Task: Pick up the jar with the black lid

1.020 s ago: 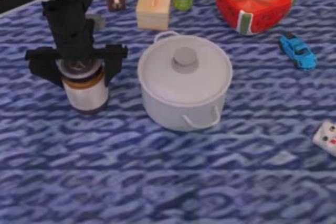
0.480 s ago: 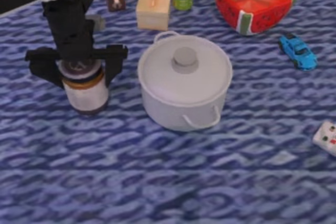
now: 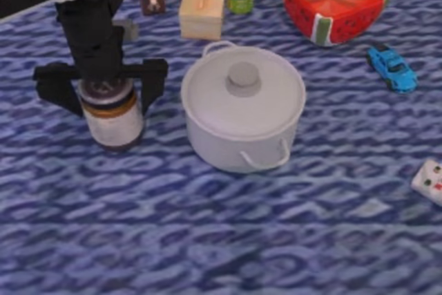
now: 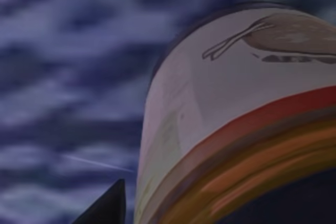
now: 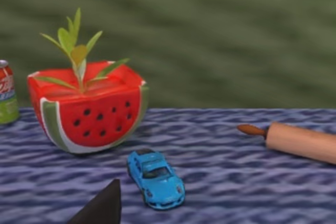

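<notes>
Comparing this moment with the two just before, almost nothing has shifted; the jar [image 3: 112,121] stands upright in the same spot on the left side of the table [image 3: 228,233], its dark base apparently touching the patterned cloth, with the white pot [image 3: 242,119] just beside it on the right; the left tool [image 3: 102,84] is down over the jar's top, one black finger on each side at the level of the black lid [image 3: 103,89], but whether the fingers press the jar or stand a little apart I cannot tell; my judgement is that the squeeze is being settled and the lift has not begun; farther off, the right arm is parked out of the top view, its wrist camera facing the blue toy car [image 5: 156,179]
</notes>
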### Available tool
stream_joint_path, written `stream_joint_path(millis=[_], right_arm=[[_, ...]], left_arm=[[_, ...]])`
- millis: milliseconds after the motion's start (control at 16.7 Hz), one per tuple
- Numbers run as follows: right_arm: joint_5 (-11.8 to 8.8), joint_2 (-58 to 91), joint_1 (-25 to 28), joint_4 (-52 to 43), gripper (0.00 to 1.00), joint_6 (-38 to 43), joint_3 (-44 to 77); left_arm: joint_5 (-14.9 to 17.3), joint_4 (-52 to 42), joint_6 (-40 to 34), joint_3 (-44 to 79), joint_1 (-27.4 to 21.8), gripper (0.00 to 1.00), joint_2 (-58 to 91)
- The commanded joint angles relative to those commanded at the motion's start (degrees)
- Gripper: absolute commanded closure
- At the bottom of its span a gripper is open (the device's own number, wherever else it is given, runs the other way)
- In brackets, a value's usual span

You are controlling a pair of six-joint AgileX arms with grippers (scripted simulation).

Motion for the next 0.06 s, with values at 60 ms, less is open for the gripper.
stream_joint_path(millis=[60], right_arm=[[0.0, 0.0, 0.0, 0.0, 0.00, 0.0, 0.0]], left_arm=[[0.0, 0.0, 0.0, 0.0, 0.0, 0.00, 0.0]])
